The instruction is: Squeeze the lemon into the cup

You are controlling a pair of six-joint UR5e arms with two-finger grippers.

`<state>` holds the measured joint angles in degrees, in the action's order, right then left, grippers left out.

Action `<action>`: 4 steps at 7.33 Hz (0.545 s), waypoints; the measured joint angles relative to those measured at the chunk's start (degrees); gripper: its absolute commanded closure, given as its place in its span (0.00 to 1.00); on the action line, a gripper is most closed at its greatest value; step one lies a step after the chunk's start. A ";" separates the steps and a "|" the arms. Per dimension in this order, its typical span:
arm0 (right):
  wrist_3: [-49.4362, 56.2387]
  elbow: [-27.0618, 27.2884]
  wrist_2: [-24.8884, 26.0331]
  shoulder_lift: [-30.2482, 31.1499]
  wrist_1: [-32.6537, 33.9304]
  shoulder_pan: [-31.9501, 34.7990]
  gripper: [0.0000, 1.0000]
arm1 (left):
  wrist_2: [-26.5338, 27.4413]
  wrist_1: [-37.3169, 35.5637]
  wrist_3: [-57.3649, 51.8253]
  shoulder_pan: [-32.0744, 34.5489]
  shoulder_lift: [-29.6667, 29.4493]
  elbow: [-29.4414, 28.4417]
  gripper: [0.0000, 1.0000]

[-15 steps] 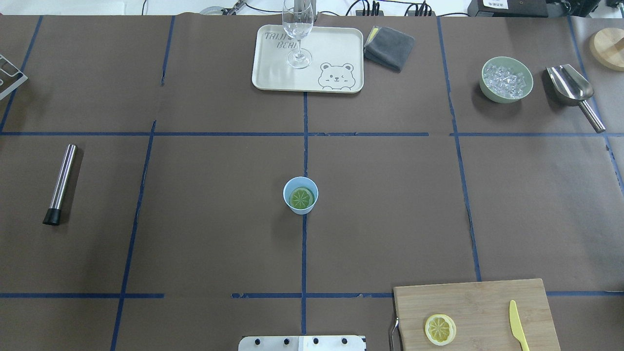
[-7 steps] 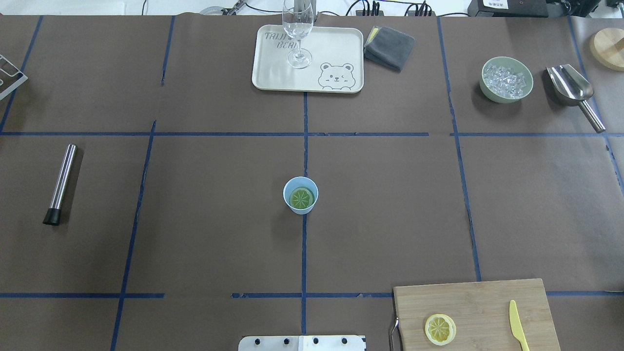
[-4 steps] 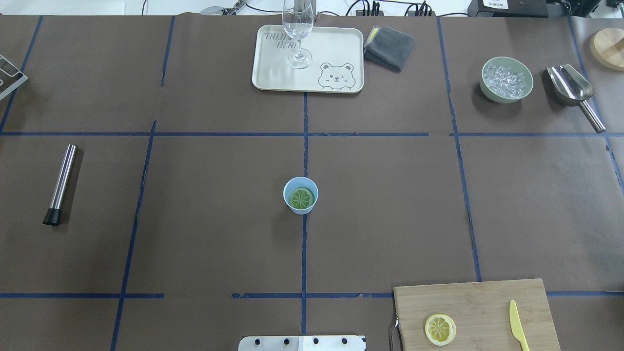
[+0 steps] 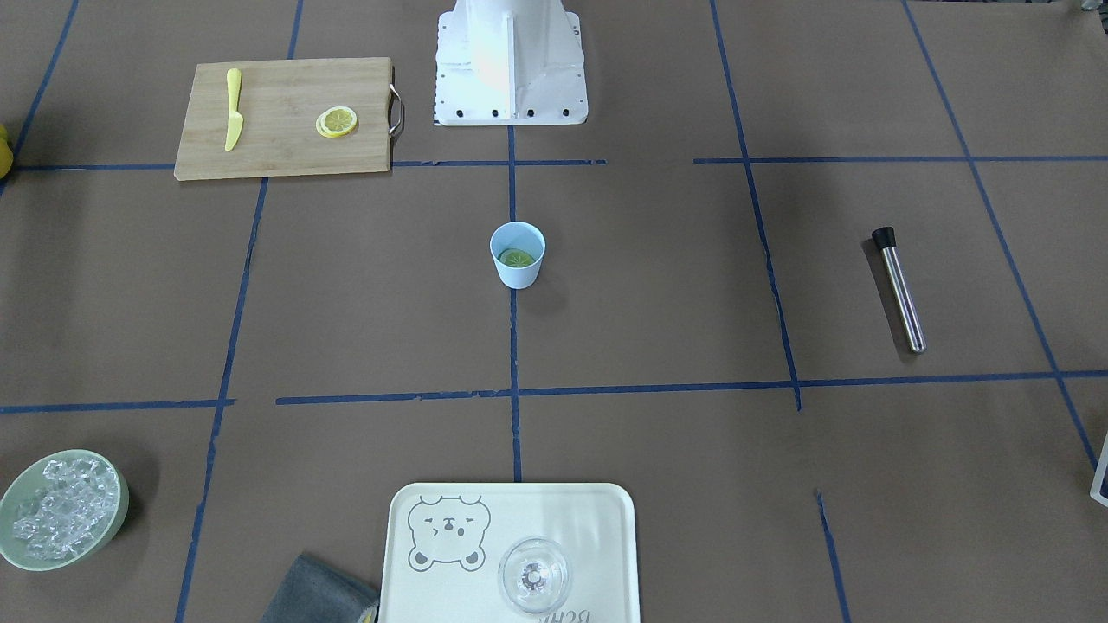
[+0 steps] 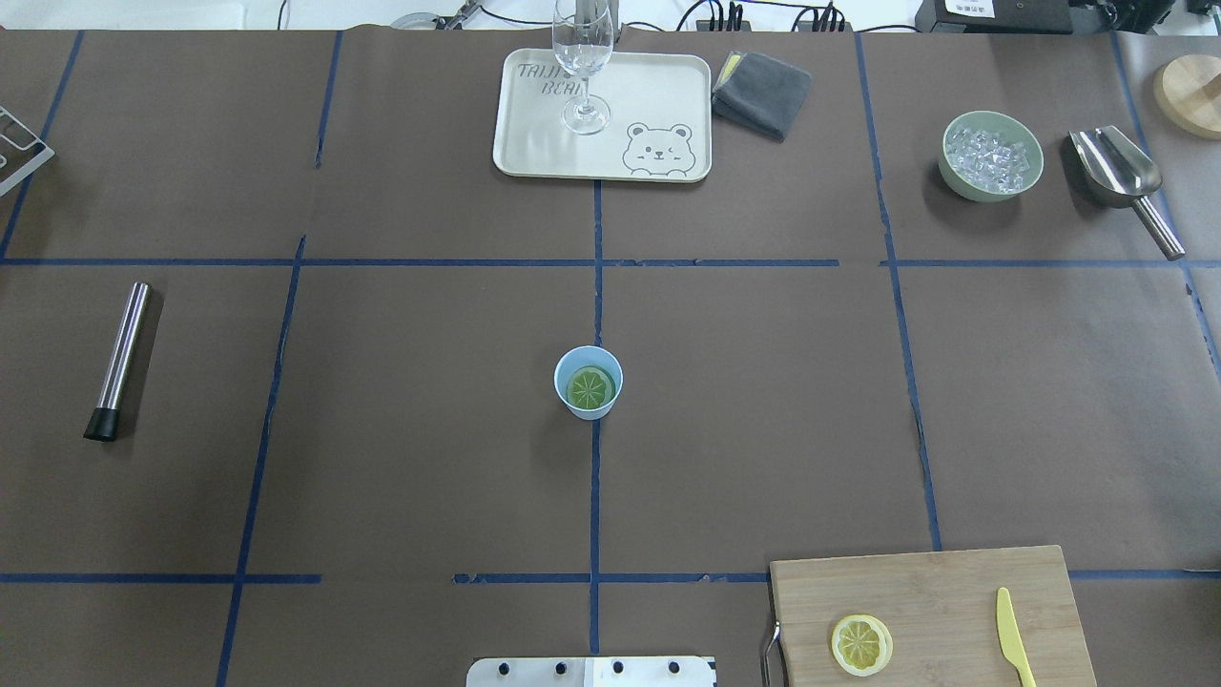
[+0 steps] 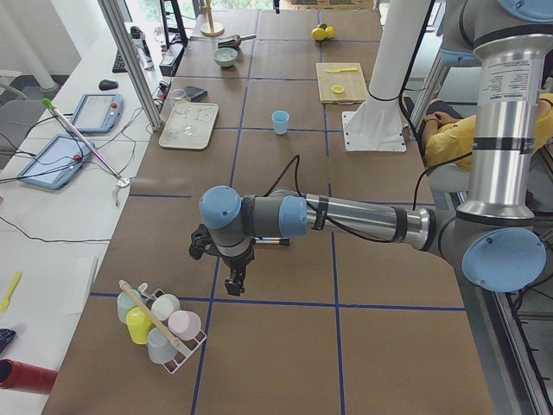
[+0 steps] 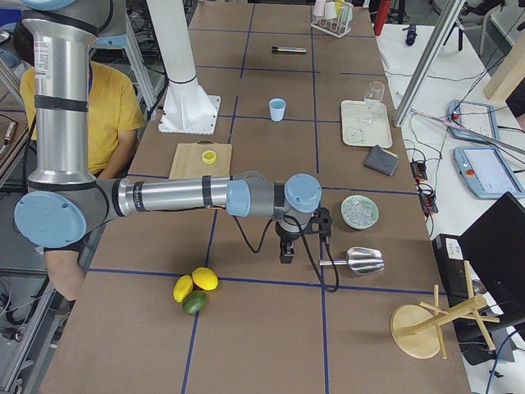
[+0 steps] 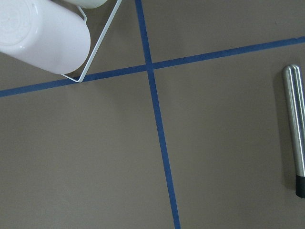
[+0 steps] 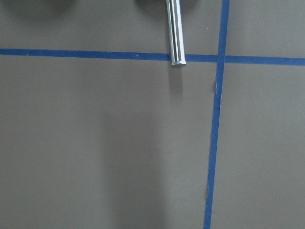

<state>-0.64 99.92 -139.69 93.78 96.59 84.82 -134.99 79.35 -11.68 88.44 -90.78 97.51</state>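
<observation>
Table (image 5: 763,401): brown cover, blue tape grid. No arm shows in the overhead or front views.

Left arm (image 6: 346,216): stretched low over the table's left end. Left claw (image 6: 233,287) points down and hangs above the surface. It is seen only from the side camera, so I cannot tell whether its fingers are spread or pressed together.

Right arm (image 7: 180,195): stretched low over the right end. Right claw (image 7: 285,254) points down, off the surface. Its finger spacing cannot be told either.

Cutting board (image 5: 954,582): near the right claw, on the robot-base side of it.

Tray (image 5: 658,86): well apart from both claws, with a clear glass (image 5: 583,57) upright on it.

Wire rack of cups (image 6: 160,324): just beside the left claw.

Bowl of ice (image 7: 358,211): near the right claw.

Steel scoop (image 7: 361,261): just beside the right claw, handle toward it. The handle tip shows in the right wrist view.

Steel rod with black end (image 8: 295,129): lies flat near the left claw.

Cup (image 5: 563,367): upright mid-table, between the two claws and well apart from each.

Lime slice (image 5: 589,387): lies flat inside the cup, face up.

Lemon slice (image 5: 861,645): flat on the board near the right claw, apart from the yellow knife (image 5: 1013,637) beside it.
</observation>
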 measured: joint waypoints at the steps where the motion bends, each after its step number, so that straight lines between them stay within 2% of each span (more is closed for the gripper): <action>1: -0.02 -0.02 0.12 0.00 -0.02 0.00 0.00 | 0.10 -0.17 -0.08 0.00 -0.47 -0.09 0.00; 4: 0.25 -0.19 3.21 0.03 -0.07 0.00 0.00 | 0.13 0.04 -0.24 0.06 -0.34 -0.69 0.00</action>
<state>-0.39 99.73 -136.49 93.80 96.53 84.82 -134.86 79.39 -11.92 88.50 -91.11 96.82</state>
